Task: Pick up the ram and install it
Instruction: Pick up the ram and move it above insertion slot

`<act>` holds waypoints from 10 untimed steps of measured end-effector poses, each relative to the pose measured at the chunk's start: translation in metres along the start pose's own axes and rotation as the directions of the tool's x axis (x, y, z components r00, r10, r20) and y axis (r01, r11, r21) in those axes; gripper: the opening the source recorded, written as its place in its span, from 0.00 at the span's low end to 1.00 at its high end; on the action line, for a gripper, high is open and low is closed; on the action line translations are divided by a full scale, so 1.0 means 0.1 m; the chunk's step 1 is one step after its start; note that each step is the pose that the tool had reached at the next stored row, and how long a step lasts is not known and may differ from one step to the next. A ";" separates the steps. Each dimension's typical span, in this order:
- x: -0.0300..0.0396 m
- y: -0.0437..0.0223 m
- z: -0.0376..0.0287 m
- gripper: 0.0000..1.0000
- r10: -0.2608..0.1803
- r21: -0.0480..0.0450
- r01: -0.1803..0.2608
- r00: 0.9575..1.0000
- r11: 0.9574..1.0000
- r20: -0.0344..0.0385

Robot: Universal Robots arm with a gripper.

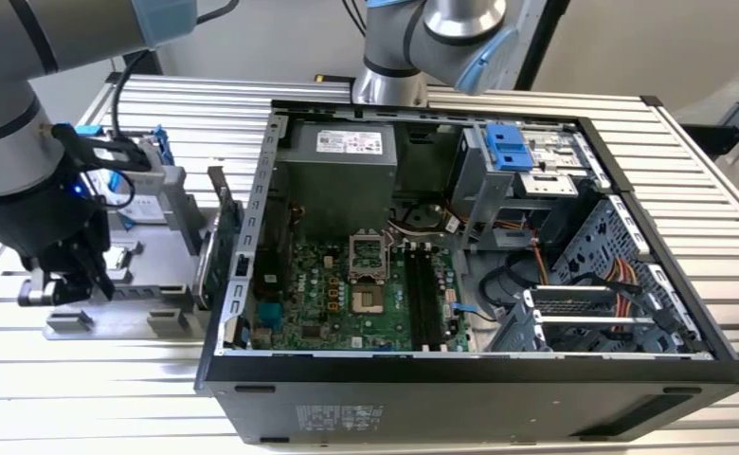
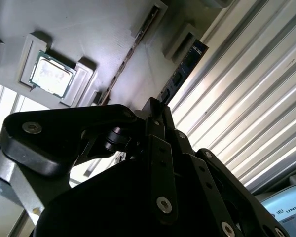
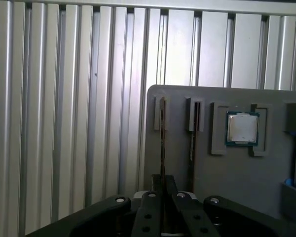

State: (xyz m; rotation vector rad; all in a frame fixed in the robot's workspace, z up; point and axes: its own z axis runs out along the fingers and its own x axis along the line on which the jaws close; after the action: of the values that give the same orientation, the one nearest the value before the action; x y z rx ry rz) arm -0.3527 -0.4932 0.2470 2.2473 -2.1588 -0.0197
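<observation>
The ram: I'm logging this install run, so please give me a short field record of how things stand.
ram: held in the gripper, lifted out of the grey holder's outermost slot
gripper: shut on the ram
grey holder: on the ribbed table, at the exterior view's left of the computer case
black slots: no stick in them
installed: no

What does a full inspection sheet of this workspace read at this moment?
Surface: slatted metal table carrying an open computer case and a grey parts tray.
Job's things: ram held in the gripper just above a tray slot; motherboard slots look empty.
Clutter: processor in a tray pocket; hard drive on the tray.
Gripper: gripper closed on the ram's edge.
Cables: orange leads inside the case.
Surroundings: plain wall behind the table.
</observation>
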 end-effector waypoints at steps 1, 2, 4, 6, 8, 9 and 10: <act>0.000 0.000 -0.006 0.00 0.001 0.000 -0.001 1.000 1.000 0.000; 0.001 -0.001 -0.012 0.00 0.003 0.000 -0.003 1.000 1.000 0.000; 0.001 -0.001 -0.022 0.00 0.009 0.000 -0.009 1.000 1.000 0.001; 0.001 0.000 -0.034 0.00 0.013 0.000 -0.013 1.000 1.000 0.001; 0.000 0.001 -0.047 0.00 0.017 0.000 -0.017 1.000 1.000 0.001; 0.001 0.001 -0.054 0.00 0.021 0.000 -0.021 1.000 1.000 0.001; 0.000 0.002 -0.059 0.00 0.024 0.000 -0.024 1.000 1.000 0.002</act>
State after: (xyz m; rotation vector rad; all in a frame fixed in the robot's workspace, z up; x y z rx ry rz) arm -0.3527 -0.4932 0.2529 2.2217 -2.1865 -0.0209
